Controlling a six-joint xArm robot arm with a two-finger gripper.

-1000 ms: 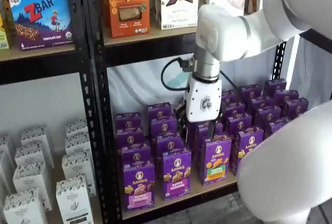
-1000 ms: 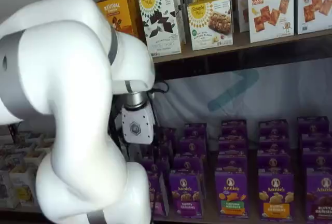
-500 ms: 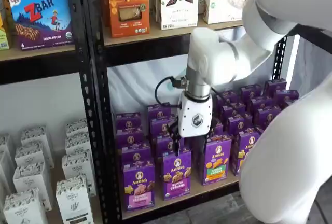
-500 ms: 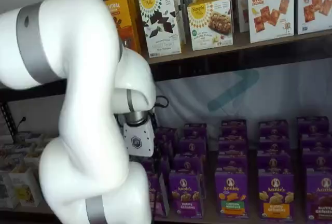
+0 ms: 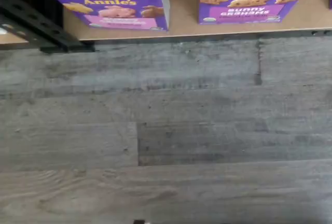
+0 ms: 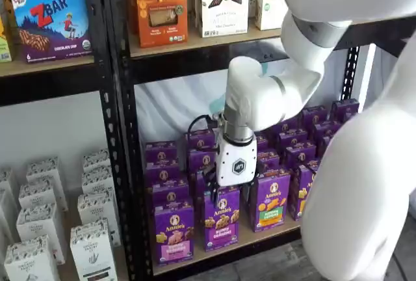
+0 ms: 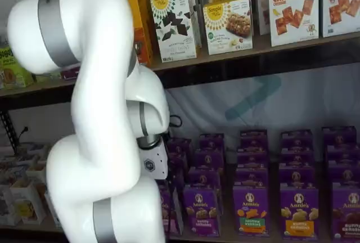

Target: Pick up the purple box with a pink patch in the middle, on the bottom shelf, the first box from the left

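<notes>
The purple box with a pink patch stands at the left end of the front row on the bottom shelf; it also shows in the wrist view. My gripper hangs in front of the neighbouring purple box, a little right of and above the pink-patch box. Its two black fingers stand apart and hold nothing. In a shelf view the white gripper body shows, but the arm hides the fingers and part of the pink-patch box.
Several rows of purple Annie's boxes fill the bottom shelf. A black shelf upright stands just left of the pink-patch box. White cartons sit in the bay to the left. Grey wood floor lies before the shelf edge.
My gripper has moved left and down along the front of the bottom shelf, from before the third column of purple boxes to before the second. Its fingers stay apart.
</notes>
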